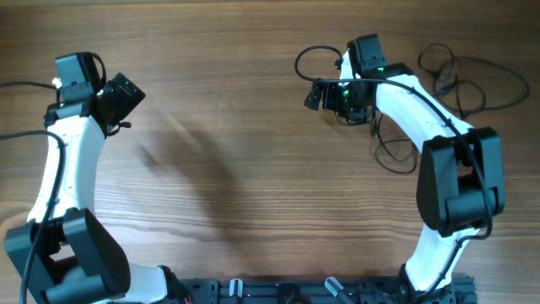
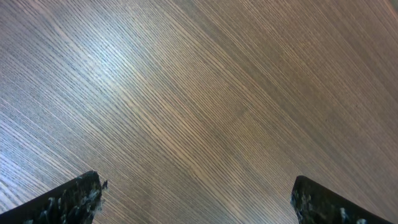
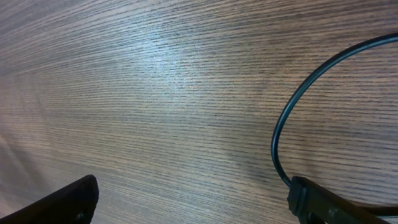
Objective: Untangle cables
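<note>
Worktop (image 1: 253, 169): wood-grain surface.
Cables (image 1: 445, 83): thin, black, in loose overlapping loops at the far right of the worktop, partly under the right arm (image 1: 405, 101). One loop (image 3: 278, 134) curves just beside the right hand's finger.
Left hand (image 2: 199, 202): fingers wide apart, holding nothing, well apart from the cables.
Right hand (image 3: 196, 205): fingers wide apart, gripping nothing, at the cables' left edge.

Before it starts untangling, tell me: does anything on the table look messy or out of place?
Yes. The cables lie in a loose tangle at the far right of the table, with strands running under the right arm. One loop curves beside the right gripper. Nothing looks damaged or spilled.
</note>
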### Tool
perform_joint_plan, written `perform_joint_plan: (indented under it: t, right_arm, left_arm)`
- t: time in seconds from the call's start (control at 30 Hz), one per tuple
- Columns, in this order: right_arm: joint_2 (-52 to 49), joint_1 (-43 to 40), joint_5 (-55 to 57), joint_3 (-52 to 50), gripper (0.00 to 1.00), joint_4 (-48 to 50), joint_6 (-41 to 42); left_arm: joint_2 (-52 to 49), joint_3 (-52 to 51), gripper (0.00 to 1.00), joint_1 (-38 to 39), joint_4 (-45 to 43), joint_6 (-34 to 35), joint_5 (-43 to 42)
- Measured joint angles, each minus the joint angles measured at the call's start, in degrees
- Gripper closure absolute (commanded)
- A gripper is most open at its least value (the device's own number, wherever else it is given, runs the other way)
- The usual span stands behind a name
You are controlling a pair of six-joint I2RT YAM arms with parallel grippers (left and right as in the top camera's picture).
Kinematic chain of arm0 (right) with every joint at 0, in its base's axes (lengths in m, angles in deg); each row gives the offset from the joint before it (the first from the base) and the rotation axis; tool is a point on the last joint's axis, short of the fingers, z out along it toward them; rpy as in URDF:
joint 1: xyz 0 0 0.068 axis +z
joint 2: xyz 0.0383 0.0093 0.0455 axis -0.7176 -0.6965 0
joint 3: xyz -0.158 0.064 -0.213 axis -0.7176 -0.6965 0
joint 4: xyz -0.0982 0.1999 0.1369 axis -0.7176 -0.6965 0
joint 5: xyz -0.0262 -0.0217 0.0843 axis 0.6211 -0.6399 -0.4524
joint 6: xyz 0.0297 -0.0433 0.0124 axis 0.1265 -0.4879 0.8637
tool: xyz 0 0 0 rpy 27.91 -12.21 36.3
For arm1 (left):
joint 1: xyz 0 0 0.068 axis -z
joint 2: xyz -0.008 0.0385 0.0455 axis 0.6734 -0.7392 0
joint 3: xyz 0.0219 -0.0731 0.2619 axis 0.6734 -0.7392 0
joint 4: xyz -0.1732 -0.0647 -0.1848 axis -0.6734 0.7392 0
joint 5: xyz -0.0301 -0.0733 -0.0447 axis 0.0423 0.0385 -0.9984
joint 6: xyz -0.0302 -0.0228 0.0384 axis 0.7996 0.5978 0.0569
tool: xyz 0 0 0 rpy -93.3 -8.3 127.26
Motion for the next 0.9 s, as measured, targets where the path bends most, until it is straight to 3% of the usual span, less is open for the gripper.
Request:
perform_joint_plan:
  t: [0.43,0.9]
  right_arm:
    - [0.0,0.0,0.0,0.0,0.0,2.99,1.27]
    - [0.0,0.0,0.0,0.0,0.0,7.34,12.04]
  left_arm:
    - [0.0,0.0,0.0,0.0,0.0,0.0,0.0]
    - [0.0,0.0,0.0,0.0,0.13,0.0,0.0]
